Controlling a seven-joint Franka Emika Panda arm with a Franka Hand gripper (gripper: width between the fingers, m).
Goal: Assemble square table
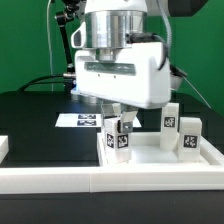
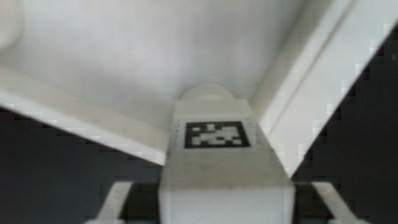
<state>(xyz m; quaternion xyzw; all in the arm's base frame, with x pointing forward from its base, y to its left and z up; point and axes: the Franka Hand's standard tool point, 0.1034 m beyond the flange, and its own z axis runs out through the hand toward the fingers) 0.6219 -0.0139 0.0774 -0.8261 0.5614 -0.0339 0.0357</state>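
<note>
The white square tabletop [image 1: 150, 157] lies on the black table with its raised rim up. My gripper [image 1: 117, 118] hangs over its corner at the exterior view's left, shut on a small white tagged leg block [image 1: 120, 134] that it holds upright just inside that corner. In the wrist view the leg [image 2: 217, 140] fills the middle between my fingers [image 2: 121, 200], its tag facing the camera, with the tabletop's inner corner and rim [image 2: 294, 75] behind it. Two more leg blocks [image 1: 170, 119] [image 1: 190, 133] stand in the tray towards the exterior view's right.
The marker board [image 1: 80, 120] lies flat on the table behind the tabletop. A long white border rail [image 1: 110, 182] runs along the front. Cables and a black stand [image 1: 62, 50] rise at the back left.
</note>
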